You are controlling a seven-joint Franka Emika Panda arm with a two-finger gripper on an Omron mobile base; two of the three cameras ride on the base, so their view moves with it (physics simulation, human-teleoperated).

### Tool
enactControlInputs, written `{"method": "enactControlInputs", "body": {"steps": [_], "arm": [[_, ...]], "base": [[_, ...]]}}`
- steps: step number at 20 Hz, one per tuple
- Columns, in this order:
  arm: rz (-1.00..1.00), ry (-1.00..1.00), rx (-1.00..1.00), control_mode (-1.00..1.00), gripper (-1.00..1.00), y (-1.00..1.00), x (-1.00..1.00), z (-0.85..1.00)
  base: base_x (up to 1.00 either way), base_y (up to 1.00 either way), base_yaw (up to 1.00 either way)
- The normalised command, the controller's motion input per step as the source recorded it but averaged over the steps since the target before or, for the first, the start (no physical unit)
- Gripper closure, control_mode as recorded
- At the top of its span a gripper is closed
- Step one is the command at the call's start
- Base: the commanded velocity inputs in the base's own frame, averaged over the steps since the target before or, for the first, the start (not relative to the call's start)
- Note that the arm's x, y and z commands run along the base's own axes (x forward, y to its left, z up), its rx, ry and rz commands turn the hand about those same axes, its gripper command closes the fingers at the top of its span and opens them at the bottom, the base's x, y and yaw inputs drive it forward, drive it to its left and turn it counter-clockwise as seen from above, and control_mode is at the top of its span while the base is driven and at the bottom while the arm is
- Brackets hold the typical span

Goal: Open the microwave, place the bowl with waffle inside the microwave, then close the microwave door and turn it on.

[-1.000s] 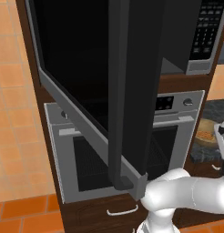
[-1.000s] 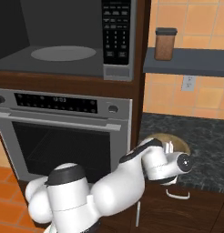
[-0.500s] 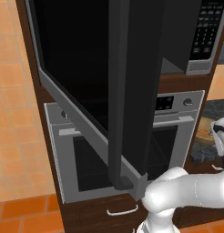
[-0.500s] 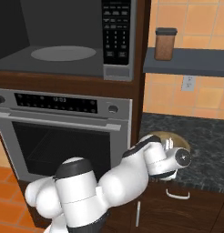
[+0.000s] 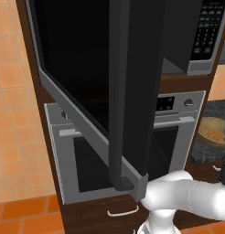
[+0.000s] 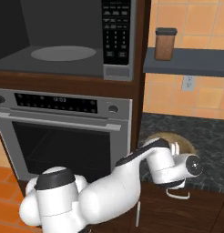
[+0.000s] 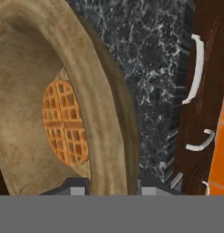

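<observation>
The microwave [image 6: 63, 41] stands open, its glass turntable bare. The microwave door [image 5: 87, 68] is swung far out toward the base, its dark bar handle [image 5: 121, 114] nearest me. The bowl with waffle [image 7: 109, 127] is a tan wooden bowl on the dark granite counter [image 6: 205, 132], and the orange waffle [image 7: 63, 123] lies inside it. The bowl also shows in both base views [image 5: 214, 130] [image 6: 180, 140]. My gripper [image 7: 111, 187] straddles the bowl's near rim, one fingertip [image 7: 77, 187] inside and the other outside, both against the wall. The gripper [image 6: 175, 148] reaches low over the counter's front edge.
A grey oven [image 6: 63, 136] with a bar handle sits under the microwave. The black keypad [image 6: 116, 29] is on the microwave's right. A brown jar [image 6: 165, 44] stands on a shelf [image 6: 196, 61] above the counter. White drawer handles [image 7: 196, 68] line the dark wood cabinet front below.
The jaws have closed in from wide open onto the bowl's rim. The hand has edged slightly to the right. The microwave door has stayed put, but the bowl has shifted slightly to the right.
</observation>
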Motion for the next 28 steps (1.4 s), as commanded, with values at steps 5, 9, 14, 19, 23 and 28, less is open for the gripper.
{"method": "enactControlInputs", "body": {"steps": [5,9,14,19,23,28], "arm": [[0.0,-0.21,0.0,-1.0,1.0,-0.01,-1.0,0.99],[0.0,-0.18,0.0,-1.0,1.0,0.0,-1.0,1.0],[0.0,-0.28,0.0,-1.0,1.0,0.0,-1.0,1.0],[0.09,-0.37,-0.07,-1.0,1.0,0.63,-1.0,0.72],[0.27,-0.22,-0.27,-1.0,1.0,1.0,-0.98,0.74],[0.32,-0.02,-0.34,-1.0,1.0,1.0,-0.61,0.99]], "base": [[0.0,0.0,0.0],[0.0,0.0,0.0],[0.0,0.0,0.0],[0.0,0.0,0.0],[0.0,0.0,0.0],[0.0,0.0,0.0]]}}
